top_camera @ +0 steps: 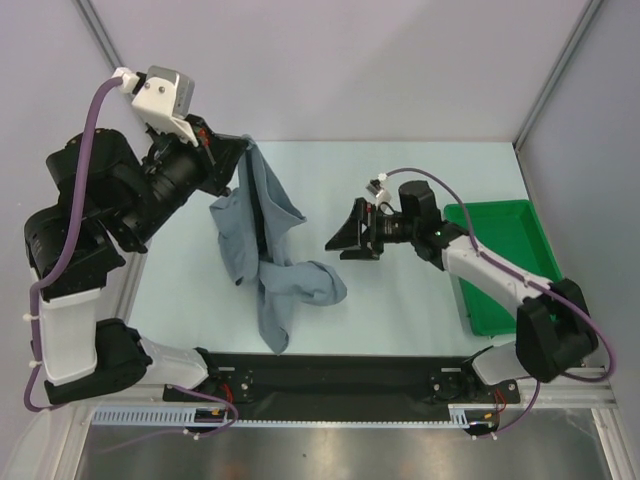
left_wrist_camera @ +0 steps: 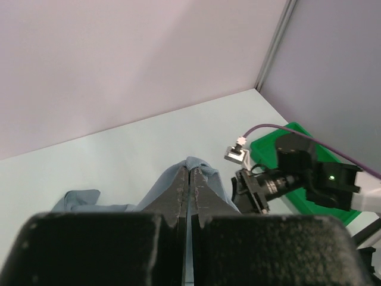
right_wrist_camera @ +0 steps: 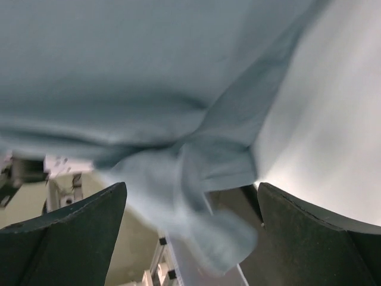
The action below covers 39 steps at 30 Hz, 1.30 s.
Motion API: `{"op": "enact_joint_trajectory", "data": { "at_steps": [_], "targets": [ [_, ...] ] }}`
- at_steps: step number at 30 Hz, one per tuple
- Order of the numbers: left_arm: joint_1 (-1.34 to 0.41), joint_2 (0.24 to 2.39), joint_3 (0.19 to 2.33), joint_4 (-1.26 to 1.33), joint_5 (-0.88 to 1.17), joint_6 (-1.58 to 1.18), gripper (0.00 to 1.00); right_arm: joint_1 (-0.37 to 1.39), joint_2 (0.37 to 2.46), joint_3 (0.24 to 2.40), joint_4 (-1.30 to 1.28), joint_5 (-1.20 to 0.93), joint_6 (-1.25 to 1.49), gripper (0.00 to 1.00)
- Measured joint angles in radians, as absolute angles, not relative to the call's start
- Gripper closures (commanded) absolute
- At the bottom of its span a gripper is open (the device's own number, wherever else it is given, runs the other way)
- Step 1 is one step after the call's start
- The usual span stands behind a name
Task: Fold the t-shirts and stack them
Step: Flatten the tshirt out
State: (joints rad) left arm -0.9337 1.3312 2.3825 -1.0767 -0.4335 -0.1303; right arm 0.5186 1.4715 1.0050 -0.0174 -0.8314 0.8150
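hanging lengthwise from the left pincer, t-shirt trails toward the near edge.

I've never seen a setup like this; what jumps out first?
A slate blue-grey t-shirt dangles crumpled over the middle of the table, its top pinched in the shut left tool, its lower end trailing on the surface. The right tool faces it from the right, jaws wide open, holding nothing. A bright green tray sits at the table's right edge.

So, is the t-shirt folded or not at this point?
Not folded: the t-shirt hangs bunched from the shut left claw, its lower part crumpled on the table.
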Motion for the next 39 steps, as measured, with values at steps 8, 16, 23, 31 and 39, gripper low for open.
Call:
{"op": "enact_joint_trajectory", "data": {
  "at_steps": [8,16,23,31,39],
  "targets": [
    [-0.934,1.343,2.384,-1.053,-0.434,-0.105,0.99,0.595,1.372,0.888,0.004,-0.878,0.8,0.0],
    [-0.933,1.363,2.385,-1.049,-0.433,-0.102,0.99,0.582,1.435,0.854,-0.023,-0.783,0.788,0.17],
    [-0.934,1.362,2.386,-1.049,-0.439,-0.093,1.0,0.597,1.436,0.828,0.033,-0.844,0.818,0.75],
    [-0.933,1.317,2.334,-0.994,-0.596,-0.011,1.0,0.466,1.295,0.986,-0.371,-0.714,0.629,1.0],
    [-0.933,1.199,2.223,-0.756,-0.884,0.204,1.0,0.201,1.272,1.552,-0.801,-0.248,0.366,1.0]
  ]
}}
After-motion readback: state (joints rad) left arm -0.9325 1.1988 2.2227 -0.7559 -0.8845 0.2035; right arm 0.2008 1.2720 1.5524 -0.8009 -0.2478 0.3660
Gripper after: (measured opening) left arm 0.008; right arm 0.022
